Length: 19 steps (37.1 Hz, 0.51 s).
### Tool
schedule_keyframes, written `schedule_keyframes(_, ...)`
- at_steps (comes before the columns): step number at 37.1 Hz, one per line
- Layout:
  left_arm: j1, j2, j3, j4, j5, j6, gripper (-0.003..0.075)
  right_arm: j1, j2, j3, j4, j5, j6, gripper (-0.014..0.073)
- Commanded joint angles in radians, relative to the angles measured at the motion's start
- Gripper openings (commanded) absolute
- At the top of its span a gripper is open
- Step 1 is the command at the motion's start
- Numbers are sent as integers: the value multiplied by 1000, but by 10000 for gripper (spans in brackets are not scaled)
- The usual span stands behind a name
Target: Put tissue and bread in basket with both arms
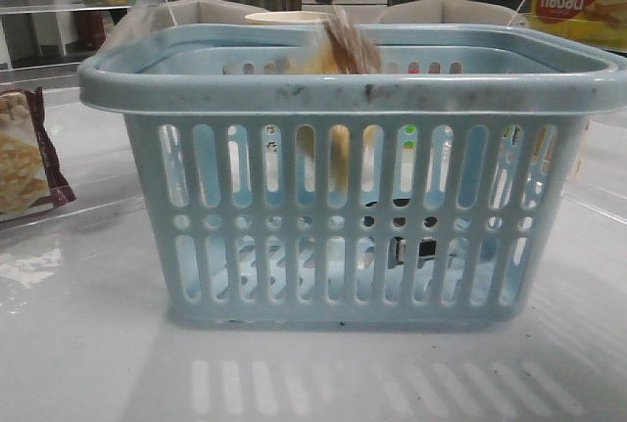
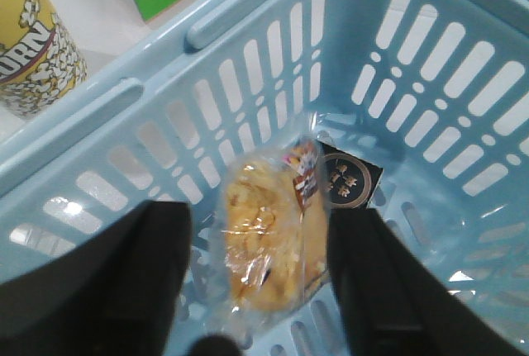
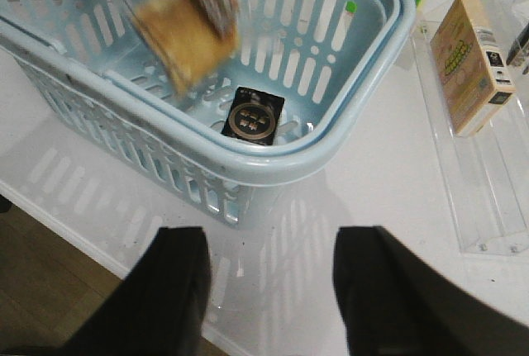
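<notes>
Now the bread (image 2: 269, 236) is dropping from the left gripper (image 2: 256, 290), whose jaws are gaping, into the basket (image 1: 343, 89) beside the tissue (image 3: 254, 116); the right gripper (image 3: 269, 290) is hovering wide apart outside, so both arms probably need only retreat.

I seem to be in a mock shop set up for testing. My white bench (image 1: 78, 344) carries a blue basket (image 1: 343, 89) like a shopper's, and packaged goods stand all round it: a yellow nabati box (image 1: 580, 3) behind it, a cracker packet (image 1: 24, 163) beside it, a popcorn tub (image 2: 33, 42) and clear acrylic trays (image 3: 483, 199) holding a carton (image 3: 473, 63) near its rim.
</notes>
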<state>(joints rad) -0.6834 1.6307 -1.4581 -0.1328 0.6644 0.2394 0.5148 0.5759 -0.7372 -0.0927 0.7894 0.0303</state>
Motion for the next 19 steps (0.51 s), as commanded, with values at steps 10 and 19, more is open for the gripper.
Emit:
schedule_keyframes(10,4,-302,24,-102,1,-10,547,1,1,-25,-19,-61,-10,450)
schedule_keyframes(19,4,-648,346,-91,-3,-10,547,1,1,-25,-19,-61,-10,450)
